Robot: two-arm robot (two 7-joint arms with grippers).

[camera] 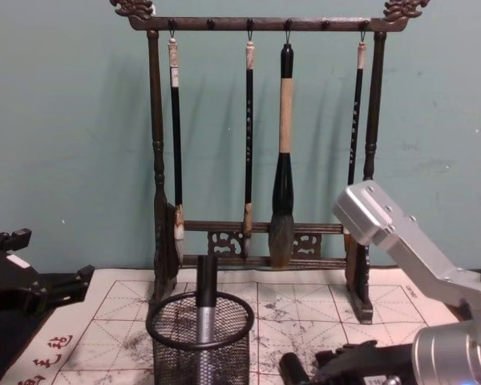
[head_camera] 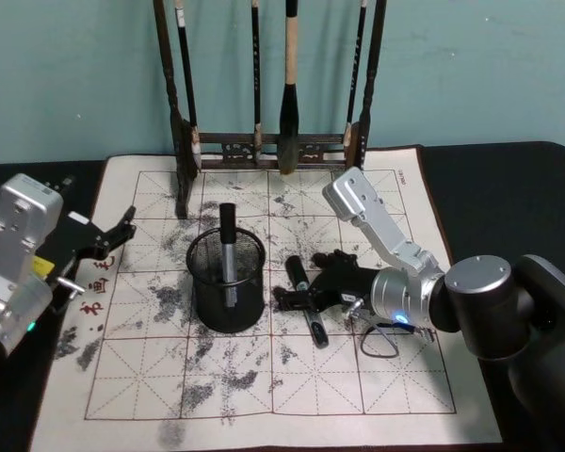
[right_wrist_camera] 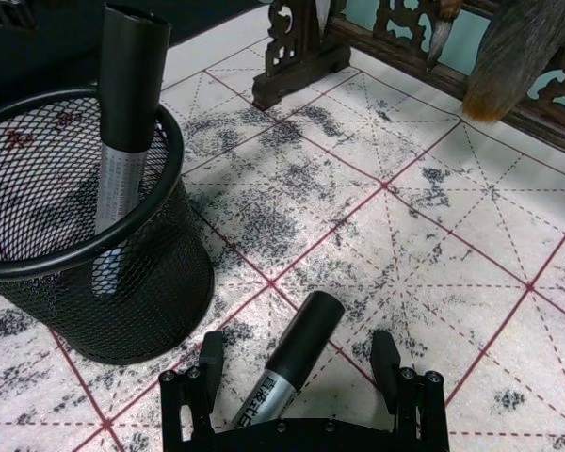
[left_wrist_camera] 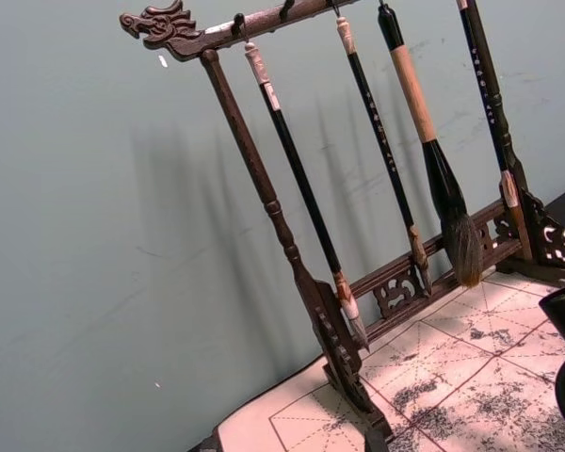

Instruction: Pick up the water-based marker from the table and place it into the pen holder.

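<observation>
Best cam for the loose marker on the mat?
Right wrist view: the black-capped silver marker lies between the right end effector's open fingers. Head view shows it partly under that end effector; chest view, its cap at the bottom edge.

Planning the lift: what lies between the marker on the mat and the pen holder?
Only bare ink-smudged mat, per the right wrist view. The open right claw straddles the marker; the left claw hovers left of the pen holder.
</observation>
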